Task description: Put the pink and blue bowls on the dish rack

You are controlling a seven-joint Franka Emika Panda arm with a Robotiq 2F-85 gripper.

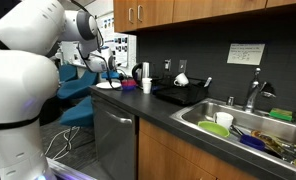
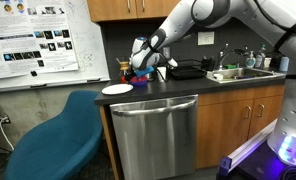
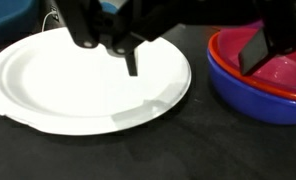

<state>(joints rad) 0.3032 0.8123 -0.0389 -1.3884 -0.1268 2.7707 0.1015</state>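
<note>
Two bowls are sitting nested just beside my gripper (image 3: 193, 62), the pink bowl (image 3: 280, 72) inside the blue bowl (image 3: 250, 102), and I am judging that I am setting up the grasp on them.

Reading the wrist view from its left, the white plate (image 3: 78, 85) is lying flat on the dark desk (image 3: 188, 150), below my gripper and off to one side. One of my fingers (image 3: 131, 62) is hanging over the plate, not touching it as far as I can tell. Next come the plate's edge, a strip of desk and the bowls' near rim. My other finger is hanging over the hollow of the pink bowl. So my gripper is standing apart, holding nothing, with the stacked rims lying between the fingers.

To do this well, I am thinking I should be lowering straight down. The inner finger should be going into the pink bowl and the outer one sliding down outside the blue wall, clear of the plate lying close by. Closing on both walls together should be lifting the pair as one. Pinching too shallow could be leaving the blue bowl behind.

The dish rack (image 1: 183, 93) is standing well apart from my gripper, beyond the white cup (image 1: 146, 85) in an exterior view.
</note>
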